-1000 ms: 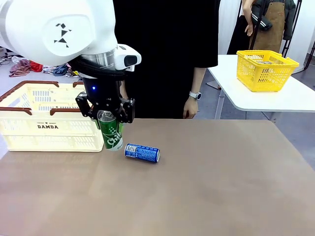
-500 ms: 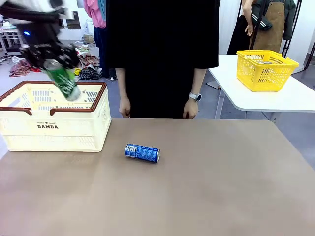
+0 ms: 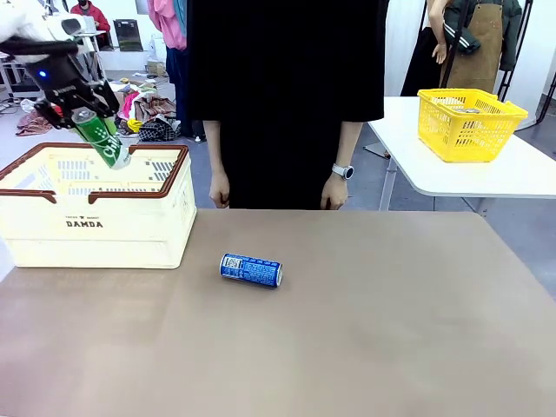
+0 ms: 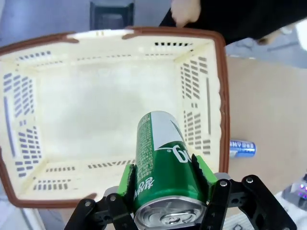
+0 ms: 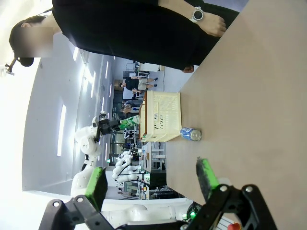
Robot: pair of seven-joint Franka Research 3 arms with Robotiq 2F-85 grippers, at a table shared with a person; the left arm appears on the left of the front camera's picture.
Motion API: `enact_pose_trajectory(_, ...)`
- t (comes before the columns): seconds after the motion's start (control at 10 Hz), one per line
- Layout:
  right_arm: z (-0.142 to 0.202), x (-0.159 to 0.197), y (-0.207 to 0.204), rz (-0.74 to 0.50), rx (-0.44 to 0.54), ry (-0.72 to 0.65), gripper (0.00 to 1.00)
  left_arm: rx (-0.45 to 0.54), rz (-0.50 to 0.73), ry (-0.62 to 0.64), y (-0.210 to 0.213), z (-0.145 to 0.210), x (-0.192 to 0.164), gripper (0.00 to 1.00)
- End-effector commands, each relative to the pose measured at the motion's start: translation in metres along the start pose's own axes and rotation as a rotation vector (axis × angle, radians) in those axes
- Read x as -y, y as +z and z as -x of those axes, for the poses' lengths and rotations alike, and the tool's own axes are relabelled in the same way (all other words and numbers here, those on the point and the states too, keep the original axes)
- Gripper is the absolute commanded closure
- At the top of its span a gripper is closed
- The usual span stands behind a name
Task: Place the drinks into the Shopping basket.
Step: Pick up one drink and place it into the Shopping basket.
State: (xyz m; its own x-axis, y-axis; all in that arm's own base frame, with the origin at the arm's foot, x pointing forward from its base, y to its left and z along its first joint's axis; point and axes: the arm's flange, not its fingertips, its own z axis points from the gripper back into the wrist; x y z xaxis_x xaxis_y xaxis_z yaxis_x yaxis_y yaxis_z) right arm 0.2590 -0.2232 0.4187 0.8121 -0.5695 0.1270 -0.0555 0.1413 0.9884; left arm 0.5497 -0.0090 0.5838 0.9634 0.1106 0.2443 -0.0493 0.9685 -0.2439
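Note:
My left gripper (image 3: 82,109) is shut on a green can (image 3: 101,139), holding it tilted in the air above the cream Shopping basket (image 3: 95,233). In the left wrist view the green can (image 4: 160,165) sits between the green pads (image 4: 126,179) over the basket's bare floor (image 4: 105,110). A blue can (image 3: 251,269) lies on its side on the brown table, right of the basket; it also appears as the blue can (image 4: 242,147) past the basket's rim. My right gripper (image 5: 151,184) stands open with nothing between its fingers, far from the blue can (image 5: 191,134).
A person in black stands at the table's far edge, hands (image 3: 334,193) hanging by the sides. A yellow mesh basket (image 3: 469,123) sits on a white side table at the back right. The brown tabletop right of the blue can is free.
The left gripper rose a little from well above the table beside the basket's front corner and carried the green can up and left; it now hangs over the basket's inside. The blue can has not moved.

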Motion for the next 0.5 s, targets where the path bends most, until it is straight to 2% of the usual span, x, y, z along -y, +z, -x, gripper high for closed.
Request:
enact_pose_trajectory(0.0, 0.000, -0.002, 0.000, -0.006, -0.002, 0.004, 0.00, -0.031, -0.028, 0.068, -0.006, -0.014, 0.012, 1.00)
enact_pose_trajectory(0.2, 0.000, -0.002, 0.000, -0.006, -0.002, 0.004, 0.00, -0.098, -0.099, 0.121, -0.021, -0.019, 0.014, 1.00)
enact_pose_trajectory(0.3, 0.000, -0.002, 0.000, -0.006, -0.002, 0.004, 0.00, -0.133, -0.083, 0.116, -0.007, -0.011, 0.024, 1.00)
enact_pose_trajectory(0.4, 0.000, -0.002, 0.000, -0.006, -0.002, 0.004, 0.00, -0.075, -0.052, 0.088, -0.037, -0.014, 0.006, 1.00)
